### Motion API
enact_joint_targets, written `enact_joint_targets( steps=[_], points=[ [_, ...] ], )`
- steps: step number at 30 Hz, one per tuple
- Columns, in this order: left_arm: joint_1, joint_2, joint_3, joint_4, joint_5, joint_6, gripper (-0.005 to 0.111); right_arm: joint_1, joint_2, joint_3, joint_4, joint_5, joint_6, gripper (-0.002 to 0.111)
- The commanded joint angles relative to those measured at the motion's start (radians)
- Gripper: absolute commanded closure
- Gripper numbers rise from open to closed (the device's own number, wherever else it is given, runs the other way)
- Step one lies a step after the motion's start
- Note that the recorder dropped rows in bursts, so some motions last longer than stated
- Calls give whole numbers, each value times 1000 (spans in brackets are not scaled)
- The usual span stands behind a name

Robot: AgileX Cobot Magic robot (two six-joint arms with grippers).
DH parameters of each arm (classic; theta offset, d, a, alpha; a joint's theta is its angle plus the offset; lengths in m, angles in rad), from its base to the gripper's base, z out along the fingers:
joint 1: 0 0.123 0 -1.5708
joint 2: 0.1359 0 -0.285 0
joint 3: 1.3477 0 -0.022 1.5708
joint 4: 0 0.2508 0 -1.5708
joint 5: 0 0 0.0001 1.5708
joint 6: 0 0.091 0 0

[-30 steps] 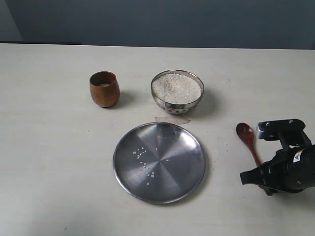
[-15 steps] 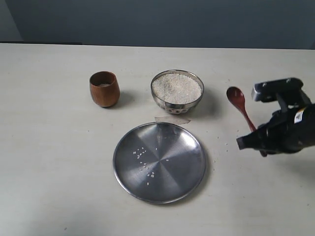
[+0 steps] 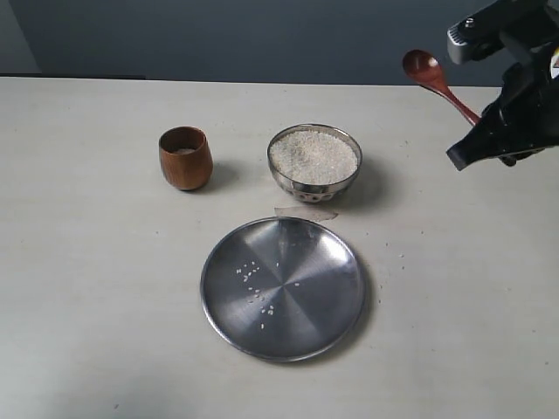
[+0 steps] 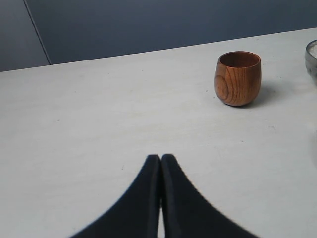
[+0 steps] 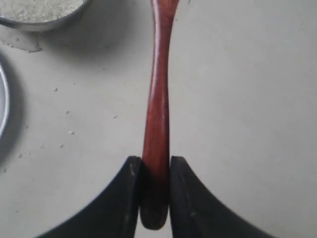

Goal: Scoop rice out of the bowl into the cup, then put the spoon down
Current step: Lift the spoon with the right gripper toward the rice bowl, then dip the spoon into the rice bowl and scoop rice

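The steel bowl heaped with white rice stands at the table's middle back, and its rim shows in the right wrist view. Left of it stands the brown wooden cup, also in the left wrist view. My right gripper is raised at the far right, shut on the handle of the reddish-brown spoon; the spoon's oval end points up and left, right of the bowl. The right wrist view shows the spoon handle clamped between the fingers. My left gripper is shut and empty, high over bare table.
A wide flat steel plate with a few loose grains lies in front of the bowl. Scattered grains dot the table between plate and spoon. A damp-looking smear sits at the bowl's front.
My right gripper has lifted the spoon off the table and carried it up and toward the back right. Bowl, cup and plate have not moved.
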Motion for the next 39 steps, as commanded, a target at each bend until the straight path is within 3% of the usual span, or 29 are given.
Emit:
enact_joint_targets(
  steps=[1,10,17,39],
  points=[
    [-2,-5,5,6,-6,-2,106,94,39,-63,-167,90,30,109],
    [-2,-5,5,6,-6,-2,106,287,174,-106,-493,188,177,109],
    [-2,-5,5,6,-6,-2,106,365,308,-112,-725,260,299,109],
    [-2,-5,5,6,-6,-2,106,452,632,-322,-775,370,232,109]
  ],
)
